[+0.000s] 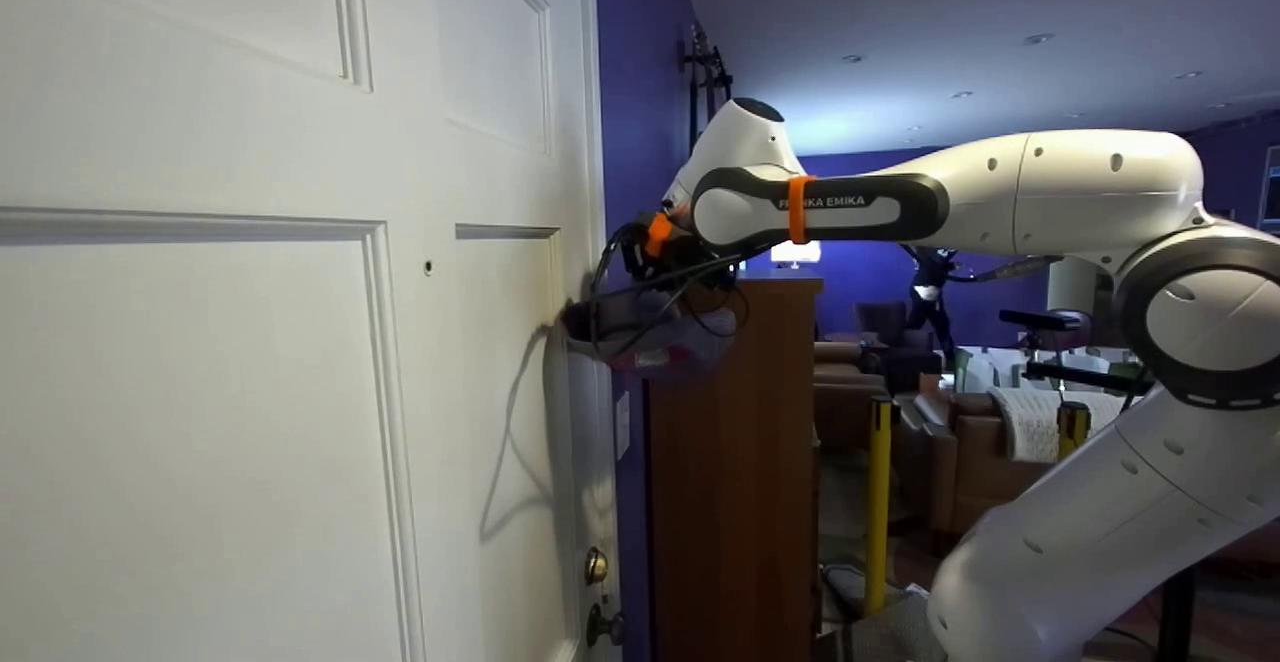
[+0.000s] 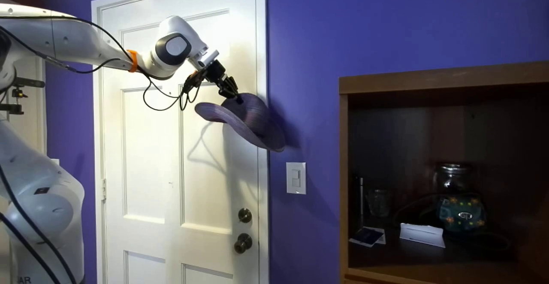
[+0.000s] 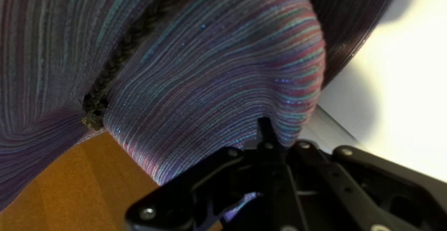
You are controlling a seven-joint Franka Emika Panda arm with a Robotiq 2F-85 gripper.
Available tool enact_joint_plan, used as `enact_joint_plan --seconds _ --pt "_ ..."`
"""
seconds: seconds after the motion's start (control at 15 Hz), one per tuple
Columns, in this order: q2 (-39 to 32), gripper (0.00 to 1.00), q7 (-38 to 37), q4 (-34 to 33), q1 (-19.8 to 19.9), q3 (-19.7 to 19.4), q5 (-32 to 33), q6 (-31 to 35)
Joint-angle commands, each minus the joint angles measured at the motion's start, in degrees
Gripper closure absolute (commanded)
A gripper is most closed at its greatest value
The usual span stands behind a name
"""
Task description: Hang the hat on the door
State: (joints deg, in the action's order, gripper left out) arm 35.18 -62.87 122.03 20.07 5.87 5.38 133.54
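The hat [image 2: 259, 114] is a wide-brimmed, striped purple-grey hat, tilted. Its brim overlaps the door's latch-side edge and frame in an exterior view. The hat also shows behind cables in an exterior view [image 1: 690, 347], close to the door; I cannot tell whether it touches. The wrist view shows the striped hat [image 3: 216, 70] large, with a dark braided band; no pale cord shows. My gripper [image 2: 238, 98] is shut on the hat's crown; its black fingers [image 3: 274, 135] pinch a fold. The white panelled door [image 2: 171, 155] is also in an exterior view [image 1: 200, 402].
A small dark peephole-like fitting [image 1: 428, 268] is on the door. A deadbolt [image 2: 245, 215] and knob [image 2: 243, 243] sit below the hat. A light switch [image 2: 296, 178] is on the purple wall. The brown cabinet [image 2: 343, 181] stands beside it. Loose cables [image 2: 156, 99] hang from the wrist.
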Motion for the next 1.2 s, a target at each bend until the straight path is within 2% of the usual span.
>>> enact_joint_plan --seconds 0.0,0.2,0.47,0.67,0.8,0.87,1.13 --pt "0.60 0.99 -3.01 1.63 -3.52 1.03 -2.07 -0.97" --pt "1.30 0.99 -8.12 3.26 -4.58 4.01 -0.94 -2.13" --pt "1.64 0.99 -18.83 6.42 -4.00 9.46 1.86 1.32" --pt "1.18 0.99 -25.88 7.42 -4.86 12.54 2.60 1.18" --pt "0.62 0.99 -28.88 8.23 -6.32 13.59 2.10 1.68" --pt "0.00 0.96 -25.68 6.85 -6.88 11.52 2.71 -1.22" --pt "-0.02 0.96 -28.11 7.68 -7.84 12.45 2.69 -0.92"
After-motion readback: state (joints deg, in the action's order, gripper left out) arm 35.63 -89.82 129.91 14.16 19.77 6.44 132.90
